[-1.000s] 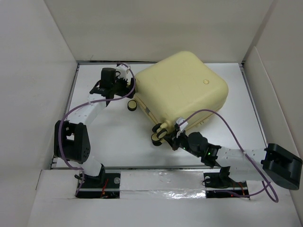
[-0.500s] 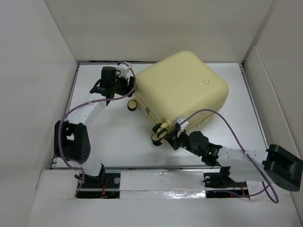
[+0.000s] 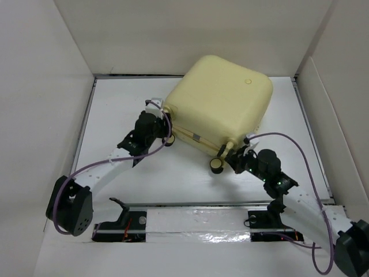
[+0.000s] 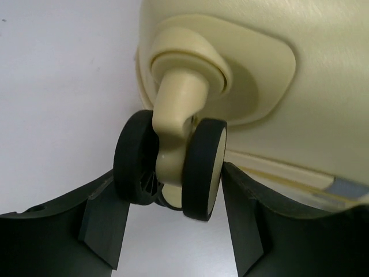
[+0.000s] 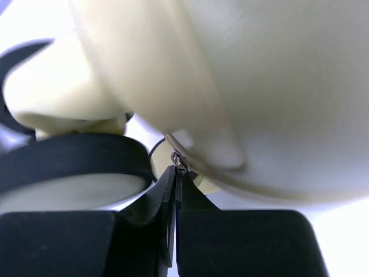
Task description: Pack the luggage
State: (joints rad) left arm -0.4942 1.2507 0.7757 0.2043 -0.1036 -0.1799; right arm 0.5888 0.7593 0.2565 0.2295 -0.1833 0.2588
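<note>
The pale-yellow luggage (image 3: 222,104) lies closed on the white table, its round emblem (image 3: 248,81) facing up. My left gripper (image 3: 164,137) is at its near-left corner. In the left wrist view the fingers (image 4: 98,225) straddle the twin black-and-yellow caster wheel (image 4: 203,164). My right gripper (image 3: 233,157) is at the near-right corner beside the other wheel (image 3: 216,165). In the right wrist view it (image 5: 176,176) is shut on the small metal zipper pull (image 5: 179,159) under the shell's seam. The lining is hidden.
White walls (image 3: 46,86) box in the table on the left, back and right. A taped front ledge (image 3: 196,218) runs along the near edge by the arm bases. Purple cables (image 3: 288,138) loop off both arms.
The luggage has turned and shifted toward the back. My left gripper moved from the far-left side down onto the left wheel. My right gripper moved right along the near edge.
</note>
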